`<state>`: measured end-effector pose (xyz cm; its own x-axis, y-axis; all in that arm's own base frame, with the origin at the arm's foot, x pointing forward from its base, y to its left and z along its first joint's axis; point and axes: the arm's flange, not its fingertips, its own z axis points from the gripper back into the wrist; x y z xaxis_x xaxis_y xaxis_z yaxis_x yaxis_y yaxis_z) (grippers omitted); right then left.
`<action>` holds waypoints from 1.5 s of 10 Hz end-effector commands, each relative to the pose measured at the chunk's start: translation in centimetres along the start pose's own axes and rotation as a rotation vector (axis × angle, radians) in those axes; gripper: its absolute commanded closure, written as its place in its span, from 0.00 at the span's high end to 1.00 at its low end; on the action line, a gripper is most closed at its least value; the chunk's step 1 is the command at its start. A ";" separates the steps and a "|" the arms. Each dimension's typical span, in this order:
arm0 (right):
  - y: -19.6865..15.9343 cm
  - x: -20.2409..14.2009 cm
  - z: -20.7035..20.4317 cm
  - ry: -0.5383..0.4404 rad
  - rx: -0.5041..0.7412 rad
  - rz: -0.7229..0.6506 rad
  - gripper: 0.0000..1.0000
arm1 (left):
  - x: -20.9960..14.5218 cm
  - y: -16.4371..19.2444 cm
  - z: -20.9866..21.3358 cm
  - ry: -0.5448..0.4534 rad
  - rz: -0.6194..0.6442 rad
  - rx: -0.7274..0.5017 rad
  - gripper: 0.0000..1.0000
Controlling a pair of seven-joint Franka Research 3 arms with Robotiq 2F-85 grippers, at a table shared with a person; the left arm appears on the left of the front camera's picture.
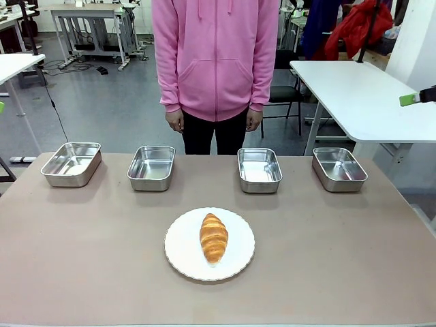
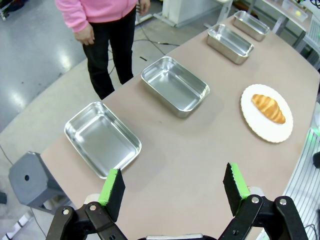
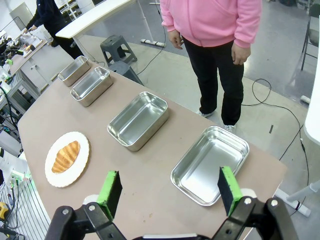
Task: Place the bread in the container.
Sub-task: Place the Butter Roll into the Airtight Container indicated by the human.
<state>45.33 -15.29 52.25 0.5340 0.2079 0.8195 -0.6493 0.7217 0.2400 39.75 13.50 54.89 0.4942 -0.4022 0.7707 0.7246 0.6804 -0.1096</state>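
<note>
Closest to the front camera lies the golden-brown, ridged croissant (image 1: 213,237), its long axis pointing away from us. It sits in the middle of a round white plate (image 1: 178,257) on the matte brown table (image 1: 82,272), and nothing touches it. Beyond the plate and well apart from it, four shallow rectangular stainless-steel trays (image 1: 259,187) stand in a row along the far edge, all empty. We cannot tell which one is meant, though the two middle ones are nearest. The left gripper (image 2: 172,172) and the right gripper (image 3: 169,174) hang high over opposite ends of the table, each with jaws spread wide and holding nothing. We judge the step in hand to be the reach for the croissant. We would turn the wrist so the pads close across its thick middle, not along its tapered length. We would come straight down, stop short of the plate, and squeeze only lightly, since the flaky crust will likely crush. At the far side stands a person in a pink hooded top (image 1: 216,61), hands hanging loose, cut off below the shoulders. A green pad (image 1: 409,99) juts in at the front view's right edge, so cropped that we see little of the right gripper it belongs to. The croissant's underside is hidden too, so whether it clings to the plate we cannot tell.
</note>
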 end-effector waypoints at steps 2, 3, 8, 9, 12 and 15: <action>0.1 0.1 -0.1 -0.004 0.004 0.002 1.00 | 0.0 0.0 0.0 -0.001 -0.004 0.000 1.00; 0.1 0.1 -0.1 -0.004 0.004 0.002 1.00 | 0.0 0.0 0.0 -0.001 -0.004 0.000 1.00; 0.1 0.1 -0.1 -0.004 0.004 0.002 1.00 | 0.0 0.0 0.0 -0.001 -0.004 0.000 1.00; 0.1 0.1 -0.1 -0.004 0.004 0.002 1.00 | 0.0 0.0 0.0 -0.001 -0.004 0.000 1.00; 0.1 0.1 -0.1 -0.004 0.004 0.002 1.00 | 0.0 0.0 0.0 -0.001 -0.004 0.000 1.00; 0.1 0.1 -0.1 -0.004 0.004 0.002 1.00 | 0.0 0.0 0.0 -0.001 -0.004 0.000 1.00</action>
<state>45.33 -15.29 52.25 0.5340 0.2079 0.8195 -0.6493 0.7217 0.2400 39.75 13.50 54.89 0.4942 -0.4022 0.7707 0.7246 0.6804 -0.1096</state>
